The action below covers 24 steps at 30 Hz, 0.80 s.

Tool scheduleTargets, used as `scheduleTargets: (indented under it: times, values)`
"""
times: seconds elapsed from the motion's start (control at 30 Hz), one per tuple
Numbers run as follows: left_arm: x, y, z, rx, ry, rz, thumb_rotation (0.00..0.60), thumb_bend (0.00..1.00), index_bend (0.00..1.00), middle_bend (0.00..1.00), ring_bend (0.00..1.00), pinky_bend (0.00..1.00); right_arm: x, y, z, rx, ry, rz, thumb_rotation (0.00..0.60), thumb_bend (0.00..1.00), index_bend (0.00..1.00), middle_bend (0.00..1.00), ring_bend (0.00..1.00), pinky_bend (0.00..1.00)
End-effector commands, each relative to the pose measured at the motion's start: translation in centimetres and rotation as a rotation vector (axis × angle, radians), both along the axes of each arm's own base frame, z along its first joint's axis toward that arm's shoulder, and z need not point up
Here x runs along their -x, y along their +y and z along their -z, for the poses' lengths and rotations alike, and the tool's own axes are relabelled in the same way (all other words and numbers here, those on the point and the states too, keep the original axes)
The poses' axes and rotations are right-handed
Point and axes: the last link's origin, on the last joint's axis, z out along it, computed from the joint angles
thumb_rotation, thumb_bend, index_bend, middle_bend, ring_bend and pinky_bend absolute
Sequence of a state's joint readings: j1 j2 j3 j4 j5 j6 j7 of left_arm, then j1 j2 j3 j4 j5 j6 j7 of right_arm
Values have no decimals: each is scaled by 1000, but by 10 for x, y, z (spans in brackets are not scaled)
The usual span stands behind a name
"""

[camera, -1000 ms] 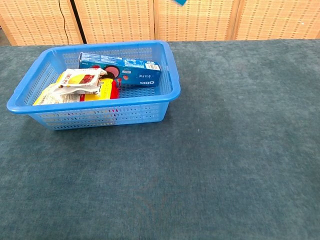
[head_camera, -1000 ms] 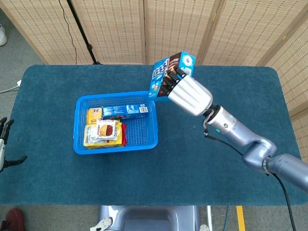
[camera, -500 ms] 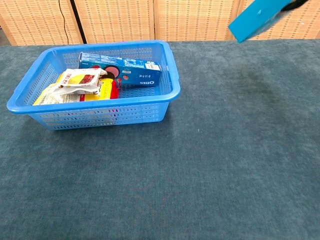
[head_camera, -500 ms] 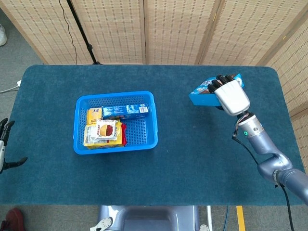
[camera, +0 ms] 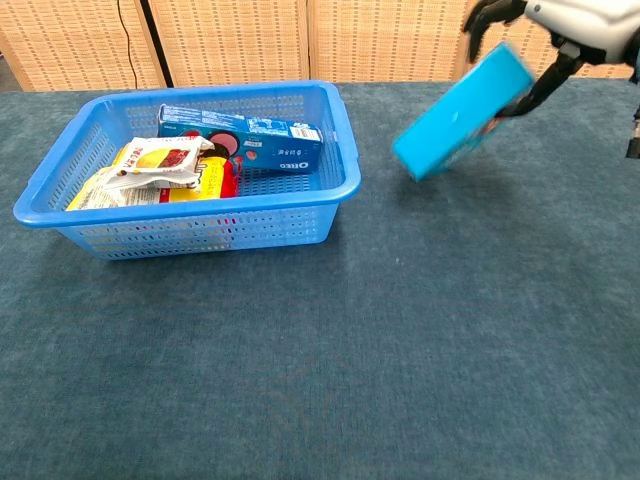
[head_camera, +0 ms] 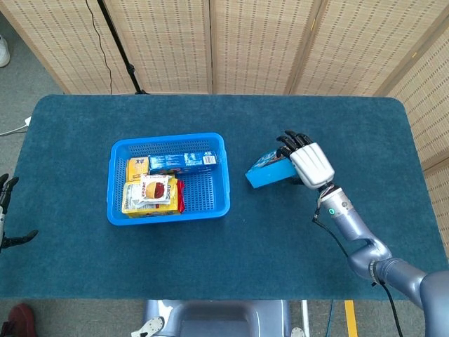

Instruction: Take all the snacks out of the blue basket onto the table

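Woven rattan screens stand behind the dark teal table (head_camera: 295, 260), and nearly everything on it sits toward its left half. At the far left edge of the head view the left hand (head_camera: 8, 214) shows only as a sliver off the table; its fingers are spread open.

Next comes the blue basket (camera: 200, 232), holding a long blue Oreo box (camera: 240, 137) along its far wall, a small yellow pack beside it and a white pouch (camera: 160, 162) lying on top of a red and yellow packet (camera: 215, 180). None of these has shifted over the last second.

The blue snack box (camera: 462, 112) has. A second ago it hung just beyond the basket's far right corner; half a second ago it was high over the far right of the table; now it is low, between the basket and the right hand (head_camera: 309, 165), well apart from the basket. The dark fingers (head_camera: 291, 140) are open around the box's upper end, so it is being released, not gripped.

The box's long axis runs on a slant: its free lower end points leftward and down toward the cloth, away from the fingers, while the upper end rises toward the palm. It looks close to the table, though touch cannot be confirmed. Judged so, this one is nearly placed, with four snacks left inside.
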State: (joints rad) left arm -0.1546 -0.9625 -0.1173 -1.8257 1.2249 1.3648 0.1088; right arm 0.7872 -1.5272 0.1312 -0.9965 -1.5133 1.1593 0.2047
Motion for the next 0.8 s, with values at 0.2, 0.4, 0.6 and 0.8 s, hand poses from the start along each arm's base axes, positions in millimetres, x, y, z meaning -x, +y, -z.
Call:
scheduleTargets:
  times: [0.2,0.4,0.6,0.8]
  values:
    - [-3,9,2,11,-8,51,600,0,0,0,0,0,-27,58,-32,-132,-112,-17,600,0,0,0,0,0]
    - [-14,33,8,92,11,113,600,0,0,0,0,0,2,97,-66,-111,-115,4,600,0,0,0,0,0]
    - [-46,64,26,269,-12,207,600,0,0,0,0,0,49,130,-82,-91,-107,63,600,0,0,0,0,0]
    - [-78,90,40,362,11,275,600,0,0,0,0,0,95,159,-90,-45,-119,122,600,0,0,0,0,0]
